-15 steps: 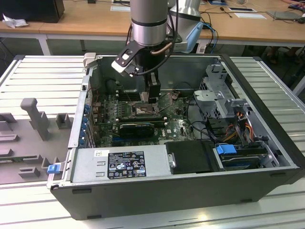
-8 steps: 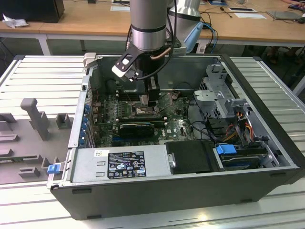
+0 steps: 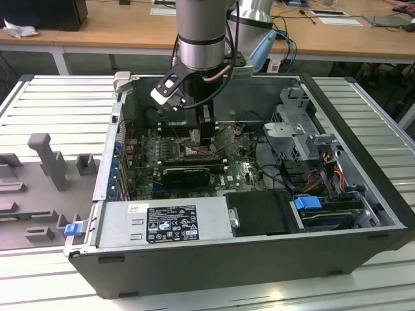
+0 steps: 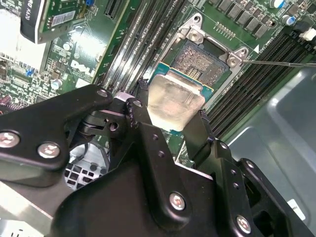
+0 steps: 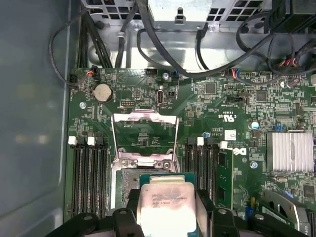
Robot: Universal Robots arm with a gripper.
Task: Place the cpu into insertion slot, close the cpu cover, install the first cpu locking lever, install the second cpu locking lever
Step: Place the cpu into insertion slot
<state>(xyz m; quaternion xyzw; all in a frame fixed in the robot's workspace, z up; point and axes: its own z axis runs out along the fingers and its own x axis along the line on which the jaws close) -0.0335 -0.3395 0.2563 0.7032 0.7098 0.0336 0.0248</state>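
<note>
Closest to the second wrist camera, the black gripper (image 4: 172,114) was clamped on the cpu (image 4: 174,101), one finger on each of two opposite edges. The chip's near edge showed between the gripper's fingers. The first wrist view showed the same grasp, with the cpu (image 5: 165,200) cut off by the frame edge and its silver lid and some of its green border visible.

The chip sat over the near part of the insertion slot (image 4: 203,60) and covered that part. The pin field beyond it lay bare inside the shiny rim. Whether the chip touched the slot or hung just above it could not be made out.

Past the slot, the cpu cover (image 5: 144,117) stood swung open, with green board showing through its square cut-out. A thin metal rod (image 4: 279,63) ran out beside the slot, its far end out of frame. Dark memory slots (image 5: 89,173) flanked the socket. Farther off were a coin battery (image 5: 102,92) and black cables (image 5: 163,54).

In the exterior view, the gripper (image 3: 206,135) reached down into the open computer case (image 3: 363,214) and blocked part of the socket from sight. A power supply (image 3: 162,223) lay along the case's near wall, and a wooden desk (image 3: 117,26) stood behind.
</note>
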